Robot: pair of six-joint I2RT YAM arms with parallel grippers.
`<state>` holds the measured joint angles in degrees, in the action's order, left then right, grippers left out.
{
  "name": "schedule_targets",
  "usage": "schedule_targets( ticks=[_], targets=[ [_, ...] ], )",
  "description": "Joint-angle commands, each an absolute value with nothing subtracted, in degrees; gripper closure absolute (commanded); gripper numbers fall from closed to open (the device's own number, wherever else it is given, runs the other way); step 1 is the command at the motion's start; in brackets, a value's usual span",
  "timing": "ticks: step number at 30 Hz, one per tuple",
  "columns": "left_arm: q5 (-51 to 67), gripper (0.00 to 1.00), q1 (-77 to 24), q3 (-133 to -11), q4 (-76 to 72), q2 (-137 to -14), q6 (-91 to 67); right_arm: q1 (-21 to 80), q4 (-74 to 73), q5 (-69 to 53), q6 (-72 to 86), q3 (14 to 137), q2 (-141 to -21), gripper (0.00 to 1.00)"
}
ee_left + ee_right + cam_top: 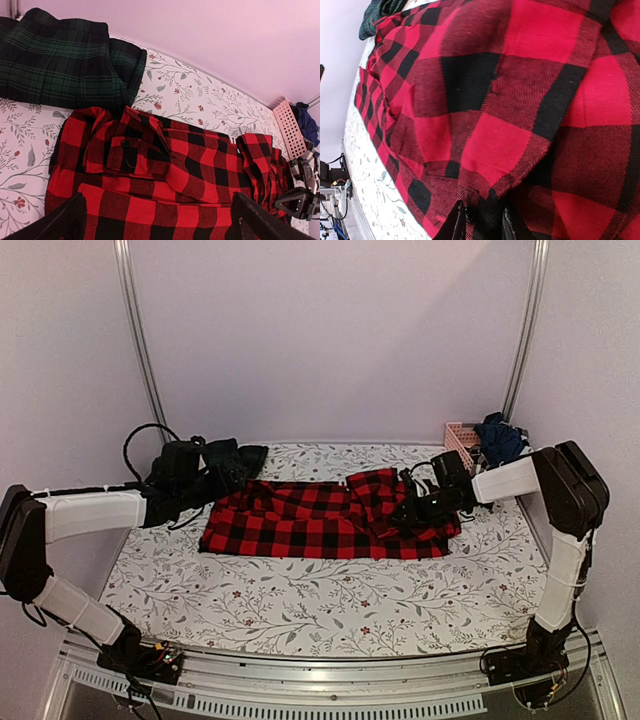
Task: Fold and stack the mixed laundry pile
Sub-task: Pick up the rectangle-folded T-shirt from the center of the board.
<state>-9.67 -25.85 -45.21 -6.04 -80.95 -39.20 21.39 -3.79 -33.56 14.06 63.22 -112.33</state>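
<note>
Gripping: right hand (485, 226) clamps flannel shirt (300, 525) fold
Left hand (160, 220): fingers spread, over shirt
Green tartan piece (60, 60): just beside shirt

Red-and-black flannel shirt (300, 530) lies spread out — folded green tartan piece (60, 60) apparently touching its far-left corner.

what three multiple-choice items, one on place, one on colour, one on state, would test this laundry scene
1. Where is the green tartan piece? A at the near right corner; B at the far left, beyond the flannel shirt; C spread on top of that shirt.
2. What colour is the basket? A pink; B white; C green.
3. How is the left hand? A shut on the tartan; B shut on the shirt; C open.
B: it lies folded past the shirt's left end. A: its slats are pink. C: its fingers stand wide apart.
</note>
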Motion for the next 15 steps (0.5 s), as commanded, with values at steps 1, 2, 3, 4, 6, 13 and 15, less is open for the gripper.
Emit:
schedule_targets(
  ticks=[1, 2, 3, 4, 6, 13, 15],
  targets=[
    [-9.5, 0.0, -27.3, -44.5, -8.5, -81.3, -38.3, 21.9, 3.5, -43.6, 19.6, 62.0, -106.9, 0.89],
    [-9.3, 0.0, -27.5, -44.6, -8.6, -81.7, -38.3, 21.9, 4.9, -44.8, 20.9, 61.9, -106.4, 0.95],
    [-9.0, 0.0, -27.6, -44.7, -8.8, -82.0, -38.2, 21.8, 6.2, -45.7, 21.8, 61.7, -106.2, 0.99],
    [-8.7, 0.0, -27.9, -44.8, -9.1, -82.3, -38.1, 21.8, 7.4, -46.3, 23.2, 61.5, -106.1, 1.0],
    [-8.2, 0.0, -28.5, -45.1, -9.5, -82.8, -37.6, 21.8, 11.6, -47.9, 25.4, 60.4, -105.8, 1.0],
    [-0.8, 0.0, -30.5, -45.0, -14.3, -85.1, -37.8, 24.4, 36.4, -48.7, 41.8, 57.8, -104.7, 1.0],
    [2.9, 0.0, -31.1, -45.0, -15.9, -86.3, -38.6, 25.8, 39.5, -48.2, 45.5, 59.5, -106.4, 1.0]
  ],
)
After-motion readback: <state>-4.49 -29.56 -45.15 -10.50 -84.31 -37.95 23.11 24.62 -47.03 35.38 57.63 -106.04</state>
